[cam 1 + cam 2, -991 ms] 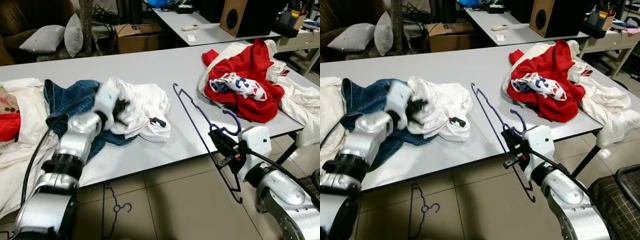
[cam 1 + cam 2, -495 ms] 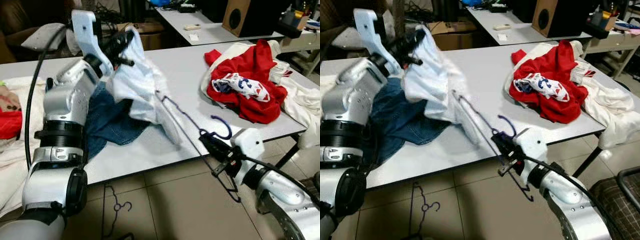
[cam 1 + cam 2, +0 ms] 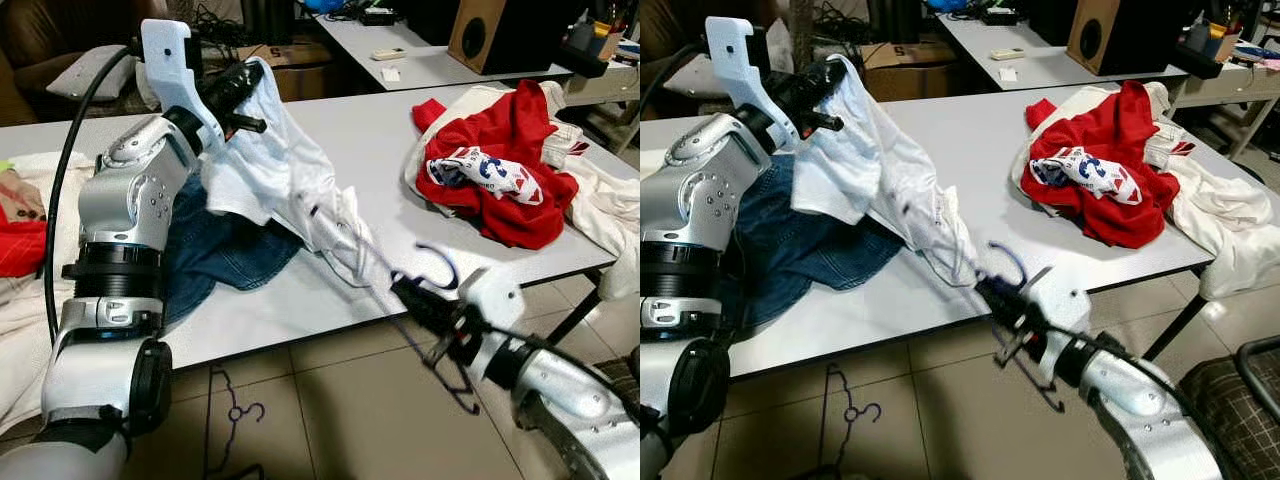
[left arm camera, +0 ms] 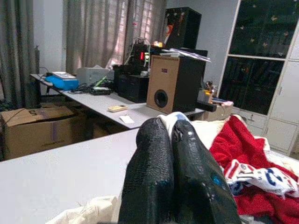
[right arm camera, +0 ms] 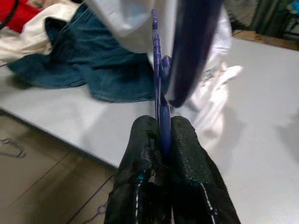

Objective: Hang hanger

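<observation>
Our left gripper (image 3: 235, 85) is raised above the grey table (image 3: 360, 130), its fingers (image 4: 180, 177) pinched tight on a fold of the white garment (image 3: 280, 170), which hangs from them in a slanting sheet toward the table's near edge. Our right gripper (image 3: 425, 305) sits low, just off that near edge, its fingers (image 5: 187, 154) clamped on the thin bar of the purple hanger (image 3: 1005, 262) — the wrist view shows the wire running straight up between the two pads.

What the next move turns on is the line between the two. The hanger's long axis points up and away from the right gripper, toward our left side, and its far end is already at or under the lower hem of the garment; we cannot tell whether it has entered an opening or is merely pressed against the cloth. The hook curls up just above the right gripper. So the hanger lies directly ahead of the right fingers, with the garment past it and above, and the right arm is the nearer one to the hem.

We judge the step in hand to be threading the hanger into the garment, with the left arm holding it aloft. The jeans (image 3: 225, 245) lie flat beneath, and the red clothes (image 3: 500, 170) are well apart on our right. A second hanger (image 3: 235, 410) lies on the floor below.
</observation>
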### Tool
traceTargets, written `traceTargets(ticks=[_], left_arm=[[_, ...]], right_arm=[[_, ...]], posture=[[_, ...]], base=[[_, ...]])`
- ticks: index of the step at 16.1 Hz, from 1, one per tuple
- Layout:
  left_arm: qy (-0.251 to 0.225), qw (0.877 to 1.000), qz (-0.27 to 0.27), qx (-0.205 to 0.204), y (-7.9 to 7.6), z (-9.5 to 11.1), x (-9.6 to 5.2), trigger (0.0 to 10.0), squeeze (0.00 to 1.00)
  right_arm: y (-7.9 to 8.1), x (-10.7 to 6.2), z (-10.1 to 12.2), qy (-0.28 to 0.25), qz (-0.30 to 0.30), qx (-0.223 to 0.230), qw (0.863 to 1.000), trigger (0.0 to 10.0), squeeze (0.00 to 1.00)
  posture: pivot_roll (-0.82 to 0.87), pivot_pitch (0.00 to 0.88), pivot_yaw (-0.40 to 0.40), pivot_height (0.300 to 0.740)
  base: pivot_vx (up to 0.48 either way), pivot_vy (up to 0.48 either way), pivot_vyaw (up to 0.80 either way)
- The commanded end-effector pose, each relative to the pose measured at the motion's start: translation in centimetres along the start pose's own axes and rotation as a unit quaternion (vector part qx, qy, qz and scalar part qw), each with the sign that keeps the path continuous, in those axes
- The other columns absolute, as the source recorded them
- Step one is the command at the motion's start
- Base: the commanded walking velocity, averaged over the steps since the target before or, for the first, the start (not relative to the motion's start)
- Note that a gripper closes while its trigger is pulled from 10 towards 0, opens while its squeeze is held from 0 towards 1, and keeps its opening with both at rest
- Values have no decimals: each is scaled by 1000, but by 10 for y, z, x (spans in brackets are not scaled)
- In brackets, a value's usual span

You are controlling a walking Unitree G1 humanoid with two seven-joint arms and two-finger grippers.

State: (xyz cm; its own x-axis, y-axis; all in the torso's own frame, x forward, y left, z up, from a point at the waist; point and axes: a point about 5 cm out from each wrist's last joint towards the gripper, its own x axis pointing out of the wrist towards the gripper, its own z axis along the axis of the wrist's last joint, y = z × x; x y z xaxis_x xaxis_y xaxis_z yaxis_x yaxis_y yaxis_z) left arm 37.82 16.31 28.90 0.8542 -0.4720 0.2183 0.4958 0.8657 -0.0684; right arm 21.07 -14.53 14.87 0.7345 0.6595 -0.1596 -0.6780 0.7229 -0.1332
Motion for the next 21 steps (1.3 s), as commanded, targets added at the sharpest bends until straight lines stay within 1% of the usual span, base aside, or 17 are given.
traceTargets(ticks=[1,2,3,4,5,6,7,8,10,11,13,14,16,17,18,19,21], left_arm=[[0,1000,-18,8,-5,3,0,0,0],[4,999,-36,15,-8,3,-1,0,0],[22,997,-49,55,-4,0,-8,0,0],[83,979,-8,185,24,-10,-26,0,0],[146,943,63,291,61,-18,-48,0,0],[157,936,82,303,70,-19,-53,0,0],[178,919,124,329,86,-17,-67,0,0],[184,913,138,337,92,-16,-73,0,0],[220,889,151,373,103,-19,-85,0,0],[240,861,171,414,114,-20,-95,0,0],[220,812,237,485,126,-9,-102,0,0],[211,809,246,491,126,-7,-102,0,0],[241,843,211,432,123,-25,-96,392,0],[262,854,191,407,119,-36,-95,10000,0],[255,879,149,373,109,-46,-90,10000,0],[245,905,102,333,97,-53,-84,10000,1000],[209,923,86,311,87,-47,-77,10000,1000]], right_arm=[[1,-1,4,-3,6,-11,1000,10000,0],[-1,0,2,6,0,-15,1000,10000,0],[-8,-1,-3,23,-30,-22,999,10000,0],[-25,-6,-5,35,-90,-33,995,10000,0],[-37,-12,-4,37,-128,-31,991,10000,0],[-40,-14,-6,46,-135,-30,989,10000,0],[-44,-18,-13,71,-137,-25,988,10000,0],[-44,-20,-16,84,-130,-27,988,10000,0],[-46,-22,-18,93,-133,-34,986,10000,0],[-52,-23,-17,89,-154,-33,984,10000,0],[-56,-24,-15,85,-166,-31,982,10000,0],[-56,-24,-15,85,-166,-30,982,10000,0],[-53,-22,-15,82,-165,-28,982,10000,0],[-52,-22,-14,80,-166,-27,983,10000,0],[-52,-22,-14,77,-166,-25,983,10000,0],[-51,-21,-14,75,-166,-24,983,10000,0],[-50,-21,-14,72,-164,-23,984,10000,0]], posture=[[-90,0,15,740],[-90,0,15,740],[-92,0,18,740],[-94,0,21,740],[-95,0,22,740],[-95,0,22,740],[-95,0,22,740],[-93,0,18,740],[-92,0,16,740],[-93,0,14,740],[-93,0,13,740],[-93,0,13,740],[-96,0,14,740],[-101,0,15,740],[-104,0,14,740],[-104,0,13,740],[-104,0,9,740]], base=[[0,0,0],[0,0,0],[0,0,0],[0,0,0],[0,0,0],[0,0,0],[0,0,0],[0,0,0],[0,0,0],[0,0,0],[0,0,0],[0,0,0],[0,0,0],[0,0,0],[0,0,0],[0,0,0],[0,0,0]])
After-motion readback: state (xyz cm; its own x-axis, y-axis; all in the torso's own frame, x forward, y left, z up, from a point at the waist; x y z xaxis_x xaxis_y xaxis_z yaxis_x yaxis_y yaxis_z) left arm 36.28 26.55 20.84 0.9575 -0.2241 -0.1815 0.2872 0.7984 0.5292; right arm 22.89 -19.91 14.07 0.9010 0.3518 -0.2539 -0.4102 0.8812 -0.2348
